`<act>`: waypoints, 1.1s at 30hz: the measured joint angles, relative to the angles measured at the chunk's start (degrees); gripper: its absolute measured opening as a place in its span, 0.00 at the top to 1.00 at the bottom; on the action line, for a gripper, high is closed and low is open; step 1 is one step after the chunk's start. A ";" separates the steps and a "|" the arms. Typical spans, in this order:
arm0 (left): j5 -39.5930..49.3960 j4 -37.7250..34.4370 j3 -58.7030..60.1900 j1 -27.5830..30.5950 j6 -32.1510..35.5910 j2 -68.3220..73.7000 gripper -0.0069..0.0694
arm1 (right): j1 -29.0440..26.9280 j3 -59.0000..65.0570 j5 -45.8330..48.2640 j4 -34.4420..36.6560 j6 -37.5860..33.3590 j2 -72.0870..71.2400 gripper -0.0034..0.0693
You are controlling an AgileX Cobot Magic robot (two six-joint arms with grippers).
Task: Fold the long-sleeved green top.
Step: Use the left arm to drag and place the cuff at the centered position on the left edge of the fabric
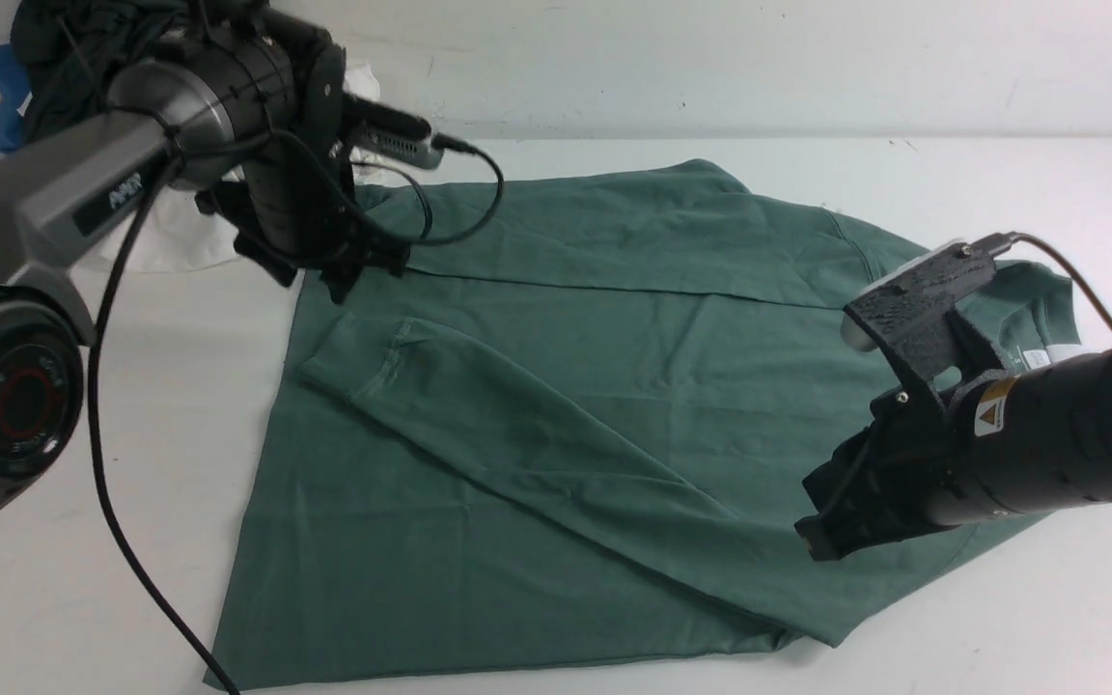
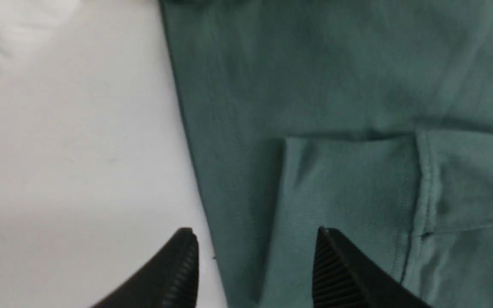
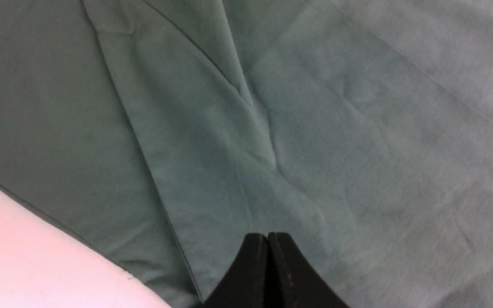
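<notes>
Left tool [image 2: 256, 244]: we saw it wide, empty, tilted down beside the folded cuff [image 2: 349, 192].
Right tool [image 3: 268, 241]: closed, empty, above the green long-sleeved top [image 1: 614, 319].

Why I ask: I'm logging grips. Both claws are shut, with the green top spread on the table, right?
Not quite. The right claw is shut, but the left wrist view shows the left claw open, its jaws apart by a sleeve cuff of the green top spread on the table.
</notes>
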 joint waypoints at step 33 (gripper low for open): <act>3.25 -4.22 -2.59 0.82 6.47 -3.82 0.92 | 0.00 0.00 0.22 0.84 0.05 0.00 0.97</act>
